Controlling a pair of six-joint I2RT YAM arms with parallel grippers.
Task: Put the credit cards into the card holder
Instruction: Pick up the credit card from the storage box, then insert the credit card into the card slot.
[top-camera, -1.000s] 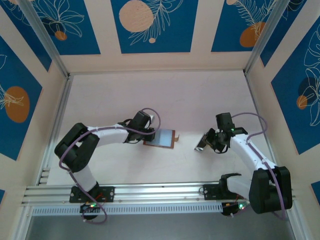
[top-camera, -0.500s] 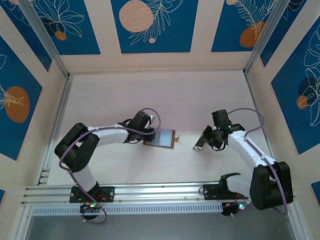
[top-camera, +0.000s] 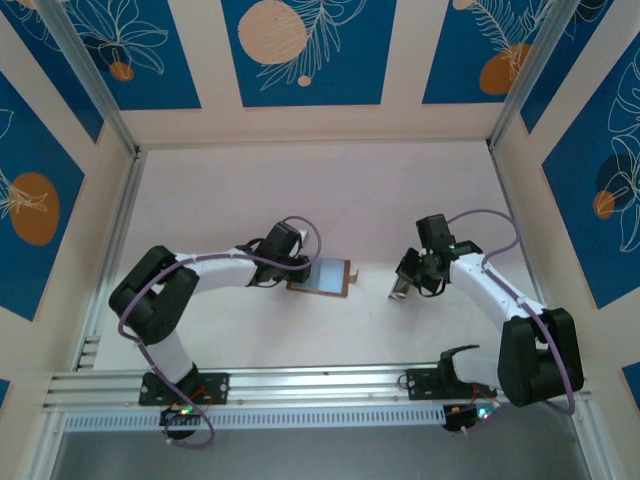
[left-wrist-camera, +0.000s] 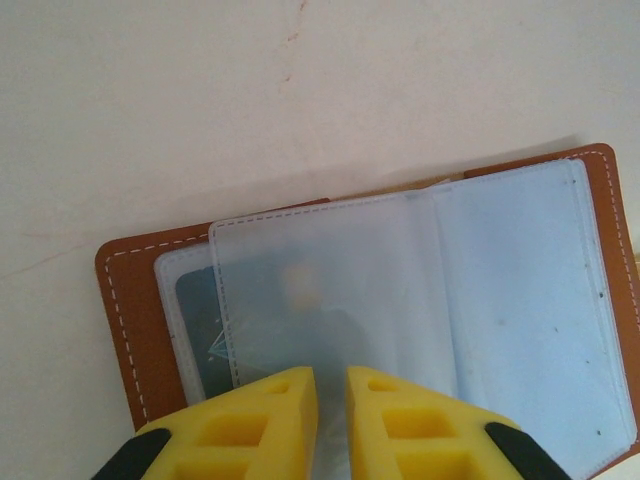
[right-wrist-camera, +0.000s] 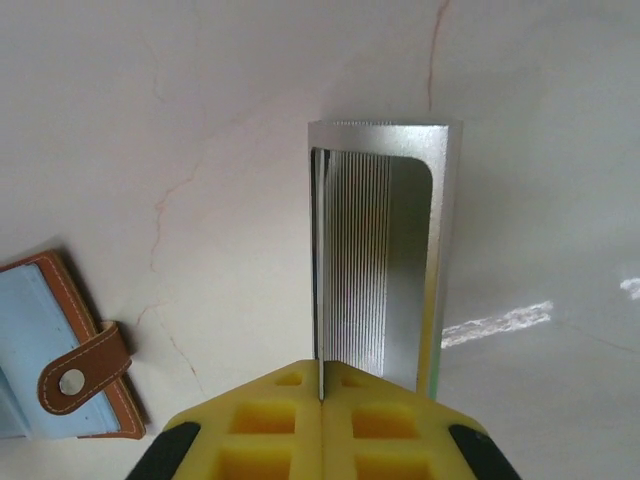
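Blue floral panels wall in a pale table (top-camera: 250, 200) marked with faint hairline cracks. The two arms reach in from the near edge.

The card holder (top-camera: 324, 277) lies open near the middle of the table, brown leather outside and bluish pockets up. The left gripper (left-wrist-camera: 332, 378) sits at its left edge. Its fingers are almost together over a clear sleeve (left-wrist-camera: 330, 270), but it is not clear whether they pinch the sleeve or only press on it.

To the right, across a strip of bare table, the right gripper (right-wrist-camera: 322, 375) is closed tight on a credit card standing in a silver, ribbed rack. It pinches one edge, and the card juts forward from the fingertips. The snap tab (right-wrist-camera: 85, 365) hangs off the holder's right side, facing the card.

The next step appears to be carrying this card over and inserting it. To do that well:
- The right arm should bring the card in low and nearly flat.
- It should pass over or beside the tab so the card does not catch on it.
- The card's leading edge should be squared to a pocket mouth before any push.
- The left gripper should steady the holder, because the light leather would likely slide under a sideways push.
- The right gripper should release only once most of the card is seated.
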